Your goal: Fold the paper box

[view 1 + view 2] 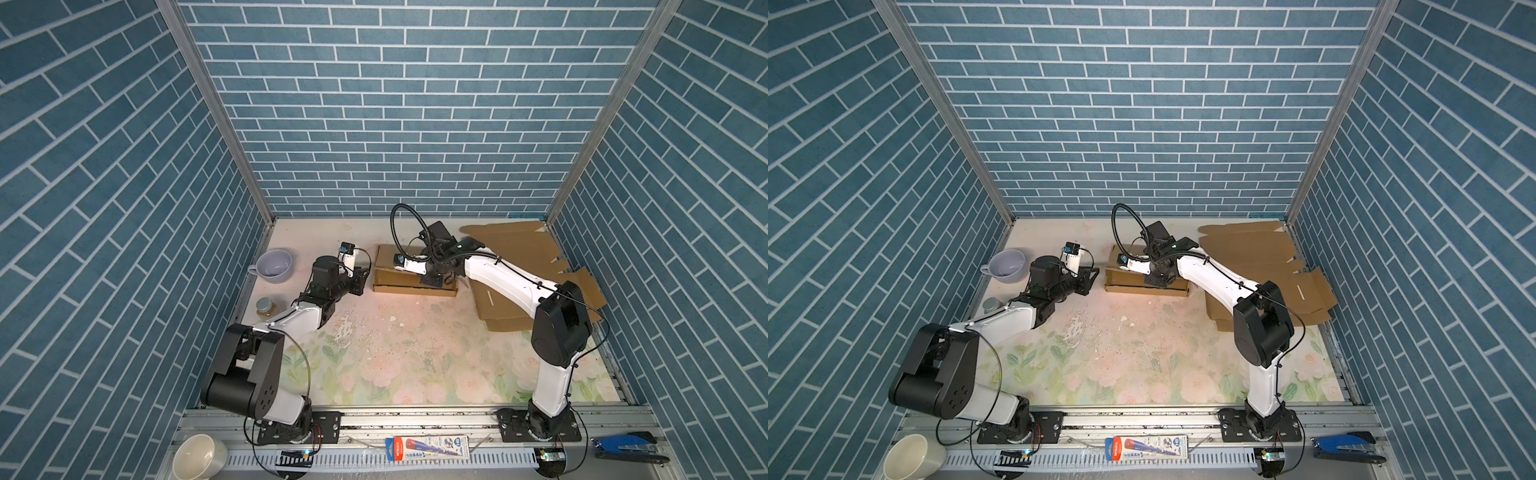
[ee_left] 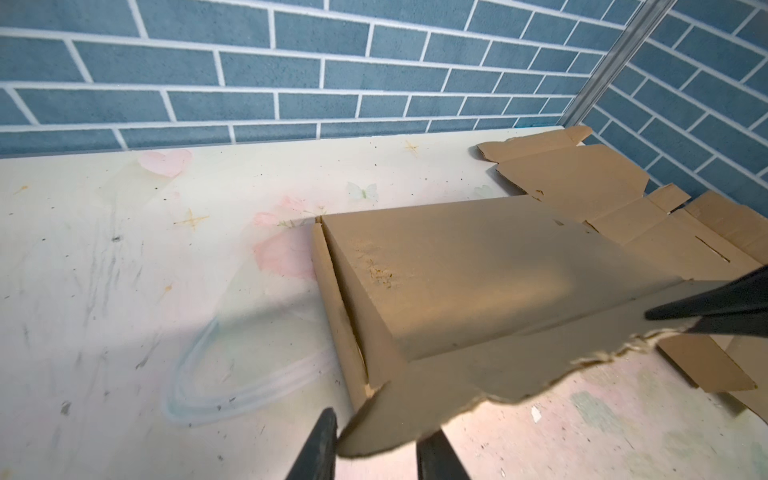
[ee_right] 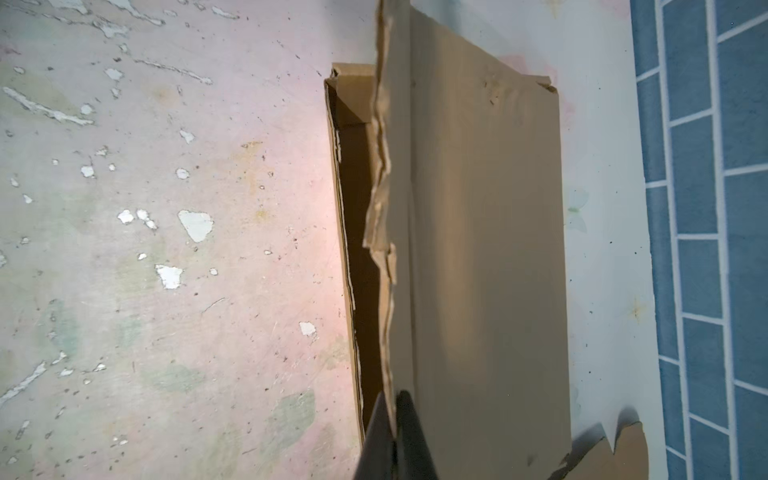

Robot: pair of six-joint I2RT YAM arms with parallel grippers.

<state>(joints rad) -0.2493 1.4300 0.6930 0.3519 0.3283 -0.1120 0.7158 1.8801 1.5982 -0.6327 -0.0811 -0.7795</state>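
The brown paper box (image 1: 386,259) (image 1: 1121,284) lies at the back middle of the table, its lid folded over the top. A ragged front flap (image 2: 478,374) hangs off the lid over a still open front gap (image 3: 361,249). My right gripper (image 3: 392,413) (image 1: 432,282) is shut on that flap's torn edge near the box's right end. At the box's left end my left gripper (image 2: 380,428) (image 1: 365,278) is open. The flap's corner lies between its fingers (image 2: 322,444).
Flat cardboard sheets (image 1: 519,249) are spread along the right wall behind my right arm. A lavender bowl (image 1: 273,265) and a small jar (image 1: 264,307) stand by the left wall. Off the table's front edge are a white cup (image 1: 199,457), a packet (image 1: 428,448) and a blue stapler (image 1: 627,453).
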